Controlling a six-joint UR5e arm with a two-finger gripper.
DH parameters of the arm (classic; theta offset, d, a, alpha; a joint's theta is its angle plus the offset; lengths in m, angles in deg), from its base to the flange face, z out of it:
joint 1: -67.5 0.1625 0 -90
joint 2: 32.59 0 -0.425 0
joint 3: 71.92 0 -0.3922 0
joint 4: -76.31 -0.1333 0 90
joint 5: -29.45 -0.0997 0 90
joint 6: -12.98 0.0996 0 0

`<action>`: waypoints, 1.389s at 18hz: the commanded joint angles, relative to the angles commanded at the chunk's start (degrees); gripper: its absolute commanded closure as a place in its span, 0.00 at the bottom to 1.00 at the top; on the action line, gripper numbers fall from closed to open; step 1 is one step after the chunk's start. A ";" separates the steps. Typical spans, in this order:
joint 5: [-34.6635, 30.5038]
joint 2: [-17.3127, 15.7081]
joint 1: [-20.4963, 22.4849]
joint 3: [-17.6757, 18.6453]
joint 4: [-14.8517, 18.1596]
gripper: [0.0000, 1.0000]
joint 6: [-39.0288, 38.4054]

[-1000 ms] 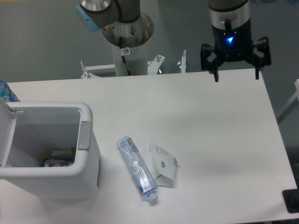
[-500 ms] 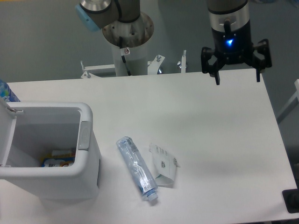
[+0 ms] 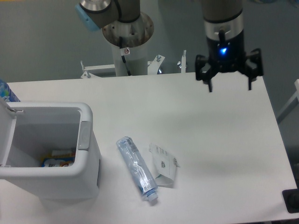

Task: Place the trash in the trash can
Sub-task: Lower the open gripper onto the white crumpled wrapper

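A: Only the one fixed camera to go by. What's different from a moment back?

B: The claw has slid a little to the left and dropped slightly along the far edge of the bench. A second ago it sat nearer the back right corner. Its fingers are spread wide, nothing between them.

A: And the trash?

B: Hasn't budged. The crushed bottle lies flat near the front of the bench, slanting from upper left to lower right, cap end toward the front. The paper packet lies just beside it on the right, edges touching or close to it; I can't tell which.

A: The trash can?

B: Front left, lid swung open, with some packaging already at the bottom. It stands near the bottle's upper end. A blue-labelled bottle peeks in behind it at the left edge.

A: So where does that leave the job?

B: Early, I'd say. Both pieces are still out on the bench, well apart from the claw. The shift looks like the start of an approach toward them, with a long reach forward and down left to make
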 joint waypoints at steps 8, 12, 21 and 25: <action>10.83 7.11 -3.52 2.02 -0.17 0.00 -13.71; 10.56 12.11 -5.80 2.02 -2.27 0.00 -16.98; 8.55 20.03 -8.36 1.15 -7.91 0.00 -18.91; 6.35 21.36 -9.24 1.67 -10.28 0.01 -19.00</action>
